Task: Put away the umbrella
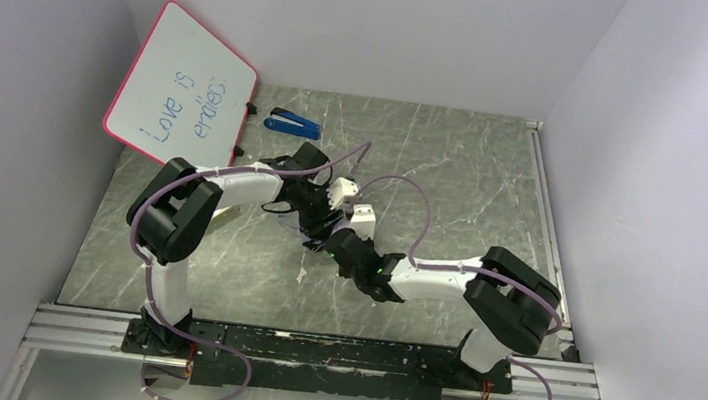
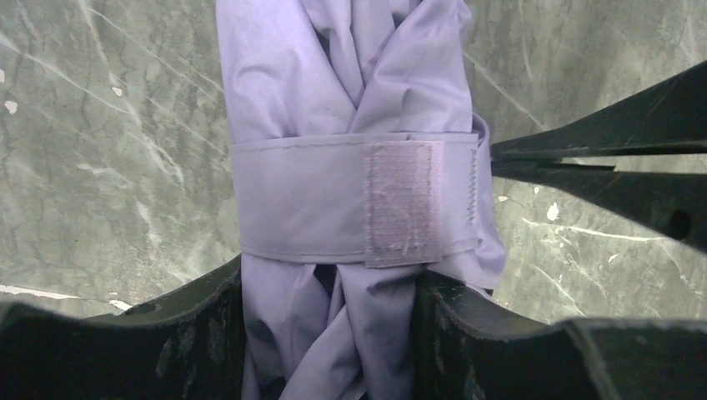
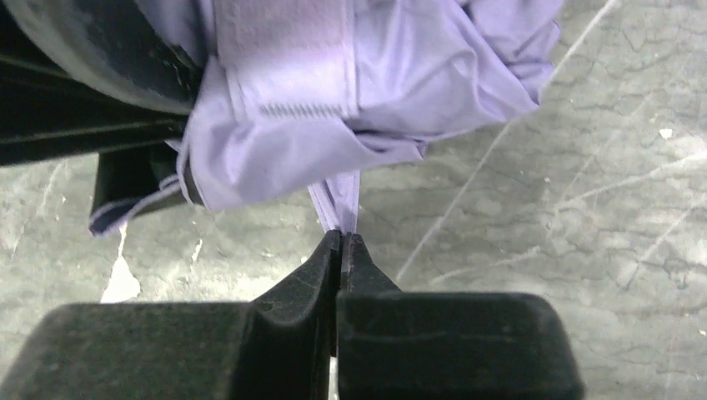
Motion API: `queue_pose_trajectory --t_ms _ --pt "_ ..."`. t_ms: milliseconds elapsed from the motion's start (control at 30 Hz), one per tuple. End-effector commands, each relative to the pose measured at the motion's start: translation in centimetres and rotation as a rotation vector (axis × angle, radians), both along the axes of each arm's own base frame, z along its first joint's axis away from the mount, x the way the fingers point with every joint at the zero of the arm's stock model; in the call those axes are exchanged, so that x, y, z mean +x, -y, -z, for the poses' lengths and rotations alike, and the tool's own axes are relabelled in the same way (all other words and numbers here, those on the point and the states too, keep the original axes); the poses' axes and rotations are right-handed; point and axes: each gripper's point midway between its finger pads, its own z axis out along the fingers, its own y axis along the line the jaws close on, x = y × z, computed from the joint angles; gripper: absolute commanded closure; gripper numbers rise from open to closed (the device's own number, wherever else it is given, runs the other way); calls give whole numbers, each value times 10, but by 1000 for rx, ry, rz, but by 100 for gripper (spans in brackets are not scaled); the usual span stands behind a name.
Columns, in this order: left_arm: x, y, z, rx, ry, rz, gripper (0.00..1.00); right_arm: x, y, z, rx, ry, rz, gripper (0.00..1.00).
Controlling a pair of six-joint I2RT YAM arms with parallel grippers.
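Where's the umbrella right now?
Near the middle of the table, the folded umbrella is held between the left claw's fingers, while the right claw pinches a fold of its lilac fabric.

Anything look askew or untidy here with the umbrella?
The umbrella is rolled untidily: lilac folds bunch and twist under the strap, and a thin fold sticks out, pinched by the right gripper. No damage visible.

One umbrella (image 2: pixel 333 83), one whiteboard (image 1: pixel 184 88), one blue stapler (image 1: pixel 293 124), two robot arms (image 1: pixel 231 184) (image 1: pixel 437 275).
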Motion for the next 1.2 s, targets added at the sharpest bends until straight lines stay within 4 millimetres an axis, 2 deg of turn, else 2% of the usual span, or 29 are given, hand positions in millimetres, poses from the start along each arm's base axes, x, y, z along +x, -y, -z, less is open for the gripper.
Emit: queue_pose_trajectory --t_ms 0,233,567,833,933,1033,1167 --pt "4 -45 42 221 1 -103 95 -55 57 45 -191 -231 -64 100" --pt "11 -44 39 220 23 -136 95 -86 74 48 -103 -321 -40 100" --pt "22 -51 38 250 77 -188 95 -104 76 38 -34 -373 -68 100" --pt "27 -50 37 259 108 -217 95 -122 50 27 140 -386 -223 100" --pt "27 -50 38 268 112 -219 95 -127 43 24 155 -392 -279 100" --pt "27 -49 39 271 118 -219 95 -129 40 25 143 -396 -306 100" --pt "26 -48 36 263 131 -205 95 -123 43 25 116 -377 -265 100"
